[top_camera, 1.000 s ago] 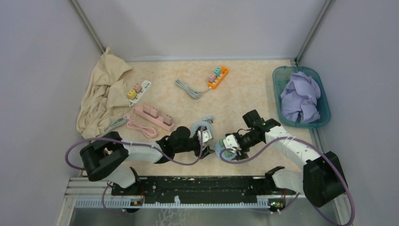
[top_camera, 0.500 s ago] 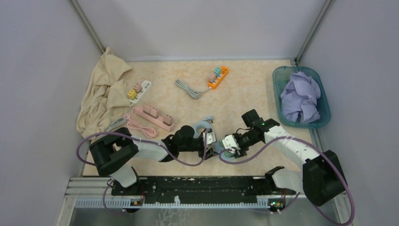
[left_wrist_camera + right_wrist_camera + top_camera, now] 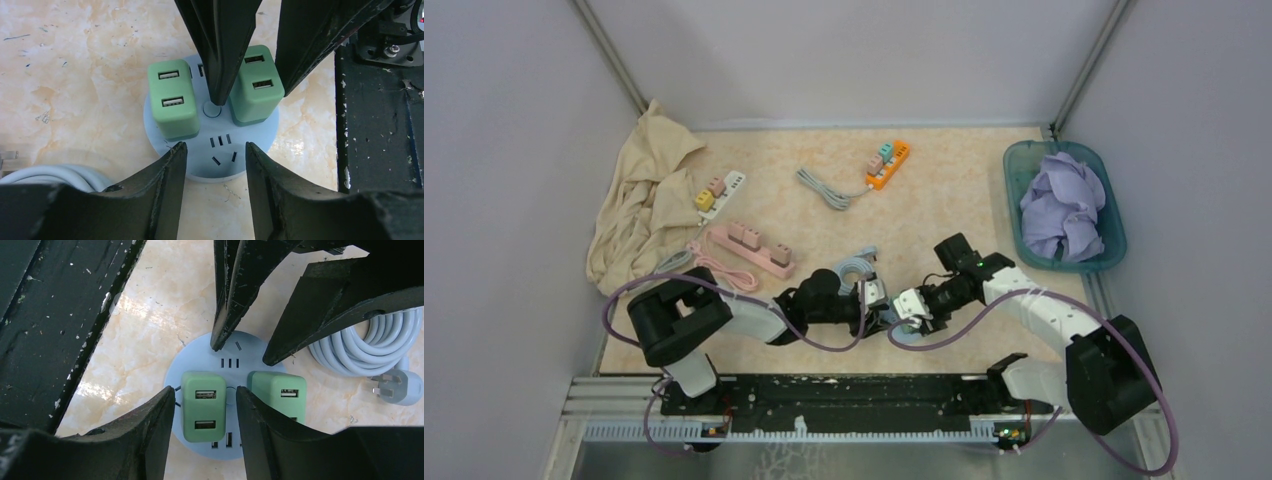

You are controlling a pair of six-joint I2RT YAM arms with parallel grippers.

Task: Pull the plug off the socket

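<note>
A round pale-blue socket [image 3: 220, 162] [image 3: 200, 360] [image 3: 902, 328] lies on the table near the front edge, with two green USB plugs standing in it. My right gripper [image 3: 206, 390] [image 3: 914, 308] straddles one plug [image 3: 202, 405] [image 3: 257, 85]. Its jaws are open, with a thin gap on each side of the plug. The other plug [image 3: 280, 392] [image 3: 172, 102] stands free beside it. From the opposite side my left gripper [image 3: 214, 150] [image 3: 876, 305] is open, and its fingertips sit over the socket's bare rim.
The socket's grey cable coil [image 3: 370, 347] lies just behind it. Further back are a pink power strip [image 3: 754, 245], a white one [image 3: 719, 190], an orange one [image 3: 887, 163] and a beige cloth [image 3: 639, 200]. A teal basket [image 3: 1114, 255] sits at the right, and the black base rail [image 3: 380, 125] is close by.
My left gripper has moved right, up to the socket. Both grippers' jaws have narrowed, the right one around a green plug.
</note>
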